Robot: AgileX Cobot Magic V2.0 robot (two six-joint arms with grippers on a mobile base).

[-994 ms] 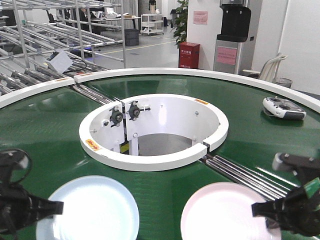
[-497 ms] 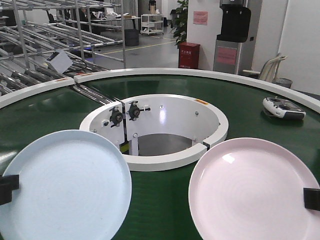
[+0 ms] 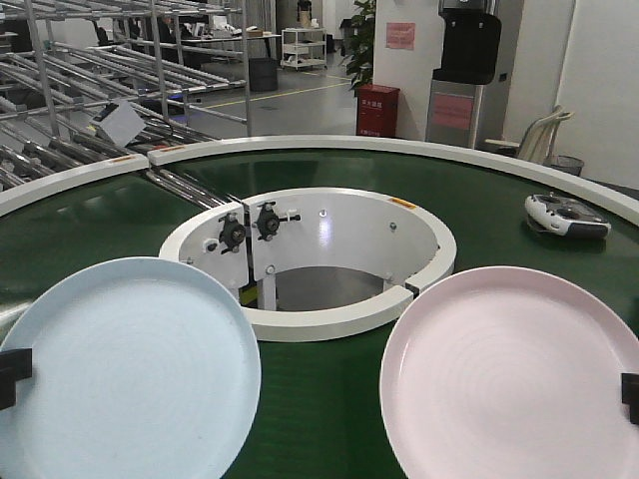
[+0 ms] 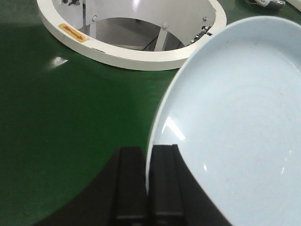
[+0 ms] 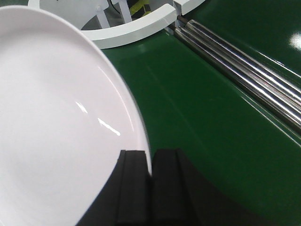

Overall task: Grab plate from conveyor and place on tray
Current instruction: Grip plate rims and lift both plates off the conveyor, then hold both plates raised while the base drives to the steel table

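Front view first: the pink plate (image 3: 509,374) fills the lower right, held tilted with its face toward the camera, above the green conveyor (image 3: 319,399). My right gripper (image 3: 631,397) shows there only as a black block at the plate's right rim, so I check the right wrist view. There it is clenched on the plate's edge, with the black fingers (image 5: 131,183) on either side of the rim. The plate spreads away to the left of the jaws, with bright glints on its surface. Past the rim I see bare belt, and the steel rollers (image 5: 244,80) run diagonally across the upper right, well apart from the plate. On the other side, my left gripper (image 4: 146,160) is clamped the same way on a pale blue plate (image 4: 235,127), rim pinched between the jaws, plate spreading off to the right. In the front view that blue one sits lower left, also tilted face-on, and its upper right edge overlaps the white ring (image 3: 310,324) around the central opening. The pink one's upper left edge comes up just beside that ring. The two plates are apart, with green belt showing between them. A white handheld device (image 3: 566,215) lies on the belt at far right, beyond the pink plate.
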